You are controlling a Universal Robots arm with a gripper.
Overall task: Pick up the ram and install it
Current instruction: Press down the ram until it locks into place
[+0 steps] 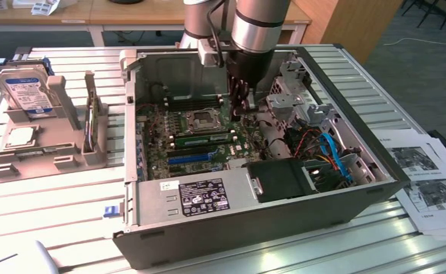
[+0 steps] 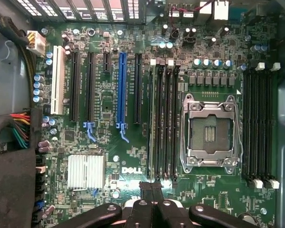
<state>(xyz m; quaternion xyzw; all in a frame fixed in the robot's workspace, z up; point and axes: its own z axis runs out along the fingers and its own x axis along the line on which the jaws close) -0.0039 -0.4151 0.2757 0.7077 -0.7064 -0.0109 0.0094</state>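
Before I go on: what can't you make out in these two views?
1. What the hand holds, if anything: in the exterior view the arm covers it; in the wrist view the picture's edge cuts it off.
2. Whether the green stick is fully seated: exterior view, too small to tell.
3. The papers: cut off at the exterior view's right edge.
4. The drive label's text: exterior view, too small.

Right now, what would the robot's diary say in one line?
tool: inside open grey computer case, above green motherboard | long green ram stick: standing upright on it, beside silver processor socket
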